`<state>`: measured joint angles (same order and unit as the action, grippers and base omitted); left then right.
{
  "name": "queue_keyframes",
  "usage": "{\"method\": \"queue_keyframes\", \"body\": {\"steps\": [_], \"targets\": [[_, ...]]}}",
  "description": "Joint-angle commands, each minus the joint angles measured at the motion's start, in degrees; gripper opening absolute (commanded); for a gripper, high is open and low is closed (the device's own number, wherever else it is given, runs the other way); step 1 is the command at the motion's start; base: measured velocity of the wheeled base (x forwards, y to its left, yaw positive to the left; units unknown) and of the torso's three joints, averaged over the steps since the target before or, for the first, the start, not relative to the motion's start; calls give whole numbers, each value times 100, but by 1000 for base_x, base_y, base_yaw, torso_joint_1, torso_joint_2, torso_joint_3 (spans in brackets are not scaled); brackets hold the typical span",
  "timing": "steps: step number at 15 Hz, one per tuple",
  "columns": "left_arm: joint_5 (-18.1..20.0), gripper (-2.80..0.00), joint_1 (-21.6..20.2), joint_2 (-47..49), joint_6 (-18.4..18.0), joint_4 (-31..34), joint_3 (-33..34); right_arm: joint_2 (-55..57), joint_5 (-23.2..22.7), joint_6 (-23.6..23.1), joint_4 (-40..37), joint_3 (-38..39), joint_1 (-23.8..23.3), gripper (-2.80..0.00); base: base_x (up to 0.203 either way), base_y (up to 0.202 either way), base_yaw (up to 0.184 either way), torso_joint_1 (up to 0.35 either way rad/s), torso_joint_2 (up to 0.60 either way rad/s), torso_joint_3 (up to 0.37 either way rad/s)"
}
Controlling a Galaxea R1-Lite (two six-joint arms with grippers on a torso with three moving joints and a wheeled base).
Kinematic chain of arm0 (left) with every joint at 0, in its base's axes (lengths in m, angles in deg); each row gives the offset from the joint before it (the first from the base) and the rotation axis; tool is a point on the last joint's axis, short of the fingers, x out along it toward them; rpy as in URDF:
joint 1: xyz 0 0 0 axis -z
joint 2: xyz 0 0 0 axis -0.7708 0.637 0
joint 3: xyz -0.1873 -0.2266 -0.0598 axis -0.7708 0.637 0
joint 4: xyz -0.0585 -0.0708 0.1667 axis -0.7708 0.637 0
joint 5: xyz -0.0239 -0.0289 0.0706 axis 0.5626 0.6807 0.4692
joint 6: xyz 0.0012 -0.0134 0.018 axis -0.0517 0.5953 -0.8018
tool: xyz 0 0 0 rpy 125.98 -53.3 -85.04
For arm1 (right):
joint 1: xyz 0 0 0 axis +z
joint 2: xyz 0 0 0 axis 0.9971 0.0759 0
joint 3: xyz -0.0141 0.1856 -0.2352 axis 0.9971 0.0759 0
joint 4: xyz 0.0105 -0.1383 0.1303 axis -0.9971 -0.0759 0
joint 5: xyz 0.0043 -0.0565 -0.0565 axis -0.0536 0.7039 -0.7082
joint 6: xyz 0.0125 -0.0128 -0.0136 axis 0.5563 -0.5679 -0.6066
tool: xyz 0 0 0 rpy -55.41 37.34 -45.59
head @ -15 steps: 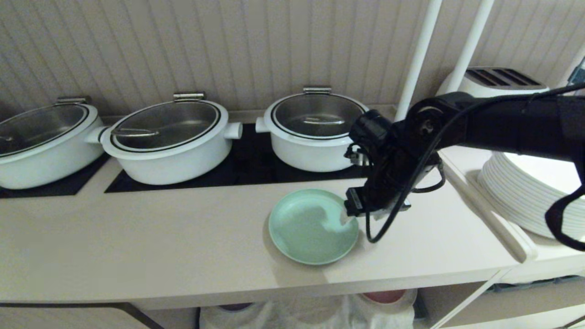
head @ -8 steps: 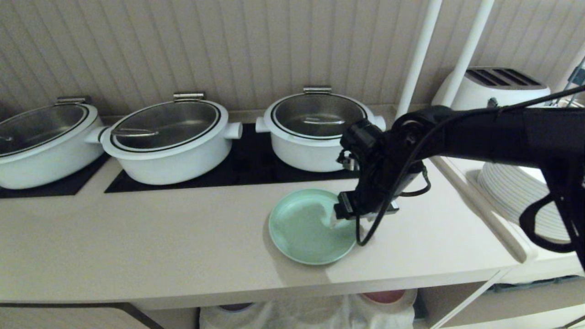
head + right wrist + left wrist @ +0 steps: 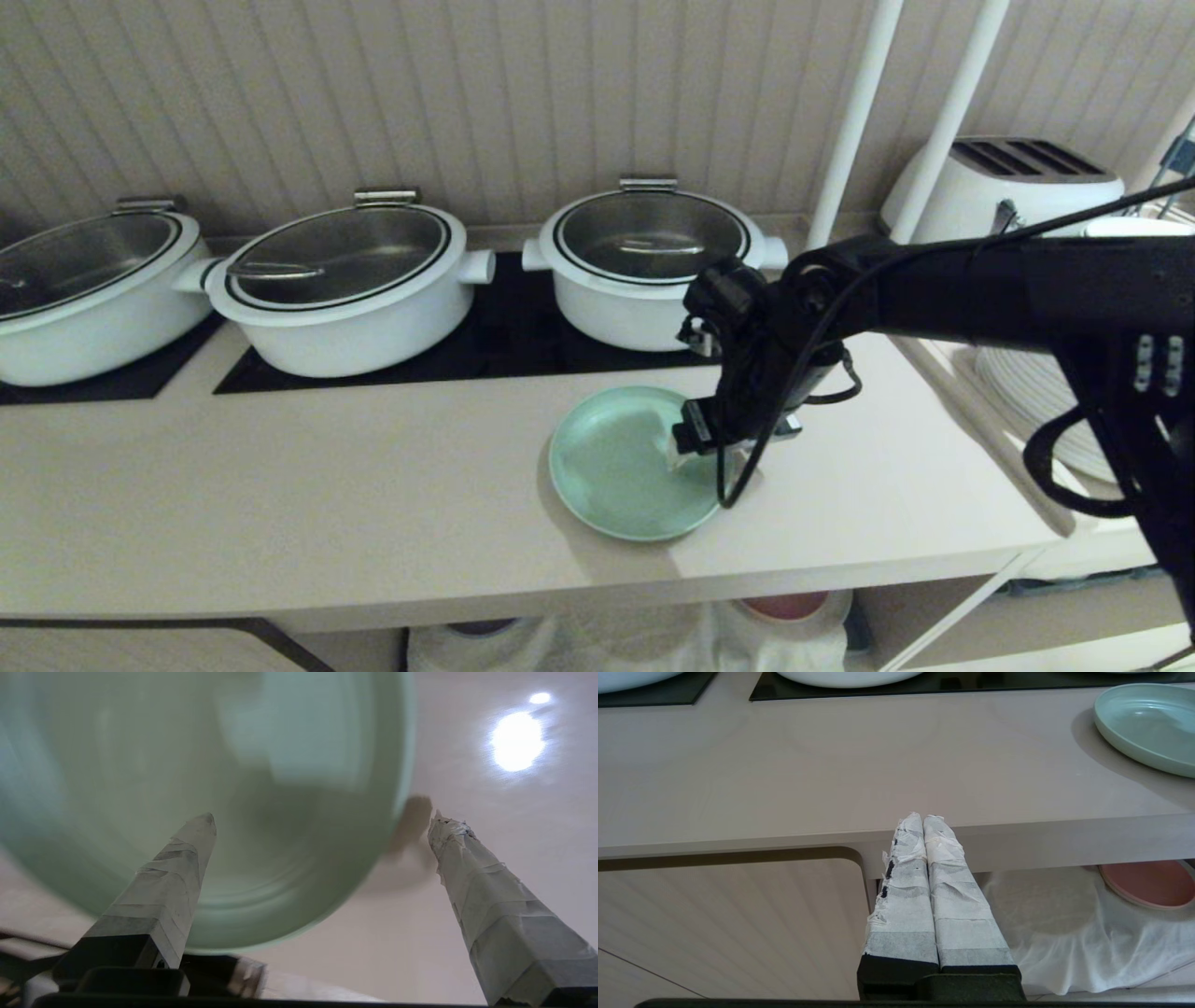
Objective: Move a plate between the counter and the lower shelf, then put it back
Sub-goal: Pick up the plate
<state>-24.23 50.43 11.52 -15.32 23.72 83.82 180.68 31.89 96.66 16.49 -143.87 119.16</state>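
Note:
The mint-green plate lies flat on the beige counter, in front of the right-hand pot. My right gripper points down at the plate's right rim and is open wide. In the right wrist view one finger hangs over the plate and the other finger stands outside the rim, over bare counter; nothing is gripped. My left gripper is shut and empty, parked low before the counter's front edge. The plate shows at that view's far right. The lower shelf opens under the counter, draped in white cloth.
Three white lidded pots stand on black cooktop panels behind the plate. A toaster, white posts and stacked white plates are at the right. A pink plate lies on the cloth in the shelf.
My right arm has swung left and lower, bringing the gripper further over the plate's right rim, with its fingers spreading wider. The plate has stayed put.

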Motion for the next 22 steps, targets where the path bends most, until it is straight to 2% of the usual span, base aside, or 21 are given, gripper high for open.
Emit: {"method": "queue_keyframes", "body": {"steps": [1, 16, 17, 22], "targets": [[-2, -280, 0, -2, 0, 0, 1, 56, 159, -71, -28, 1, -3, 0, 0, 0, 0, 0, 0, 0], [-2, -280, 0, -2, 0, 0, 1, 77, 213, -88, -25, 1, -3, 0, 0, 0, 0, 0, 0, 0], [-2, -280, 0, -2, 0, 0, 1, 77, 213, -88, -25, 1, -3, -280, 0, 0, 0, 0, 0, 0], [-7, -280, 0, -2, 0, 0, 1, 78, 230, -79, -25, 1, -3, -280, 0, 0, 0, 0, 0, 0]]}}
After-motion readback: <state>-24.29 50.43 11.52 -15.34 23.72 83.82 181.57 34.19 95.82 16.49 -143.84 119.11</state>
